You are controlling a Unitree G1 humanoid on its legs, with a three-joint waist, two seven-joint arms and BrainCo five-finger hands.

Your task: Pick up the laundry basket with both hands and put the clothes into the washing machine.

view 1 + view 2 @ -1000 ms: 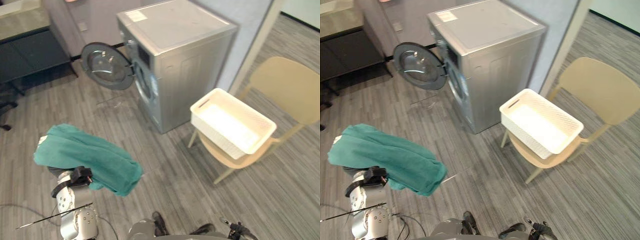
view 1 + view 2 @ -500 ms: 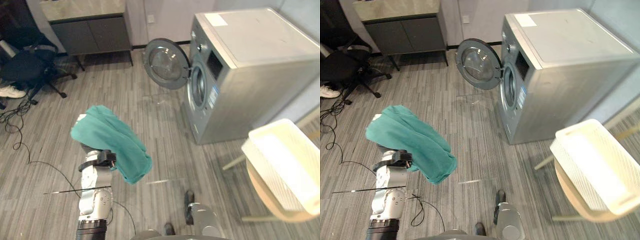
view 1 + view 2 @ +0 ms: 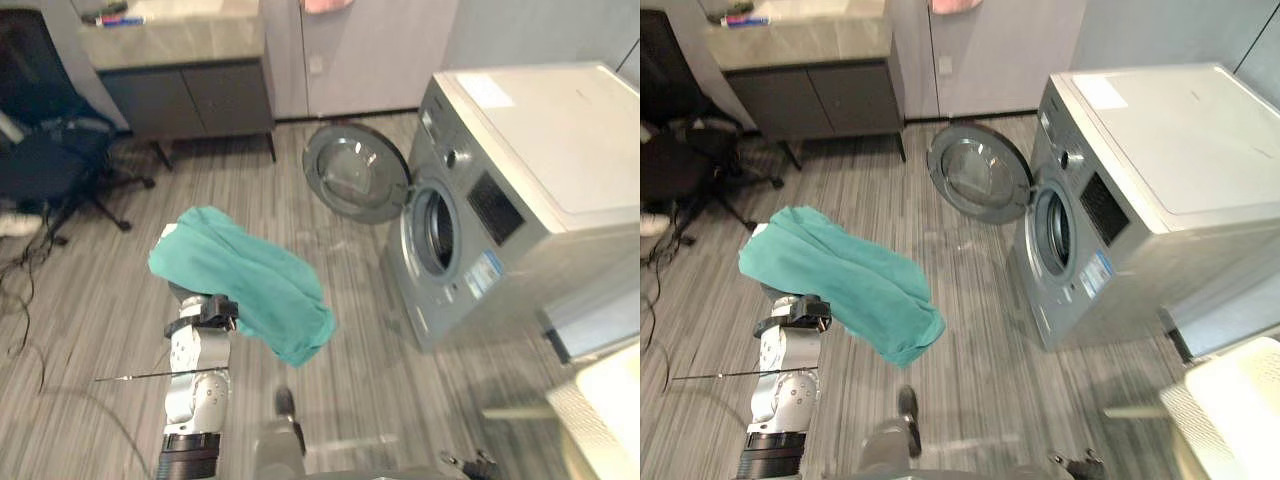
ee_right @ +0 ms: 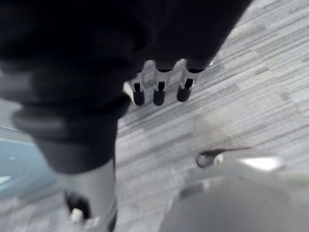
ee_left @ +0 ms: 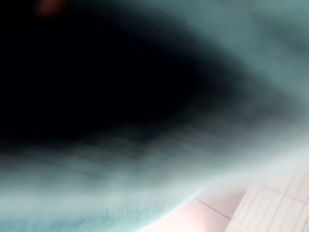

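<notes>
A teal cloth (image 3: 245, 282) lies draped over my left hand (image 3: 203, 310), which is raised above the floor at the left; the cloth hides its fingers. In the left wrist view the teal cloth (image 5: 203, 159) lies right against the camera. The silver washing machine (image 3: 520, 190) stands to the right, its round door (image 3: 355, 172) swung open and the drum opening (image 3: 432, 232) facing left. A corner of the white laundry basket (image 3: 1232, 412) shows at the lower right, far from both hands. My right hand (image 4: 159, 89) hangs over the floor, fingers relaxed and holding nothing.
A dark cabinet (image 3: 185, 85) with a pale countertop stands against the back wall. A black office chair (image 3: 50, 150) sits at the far left. Grey plank floor (image 3: 350, 300) lies between the cloth and the washer.
The whole picture has shifted as the camera turned: the washer now sits further right and the basket has slid almost out at the lower right. The cloth still hangs over my left hand.
</notes>
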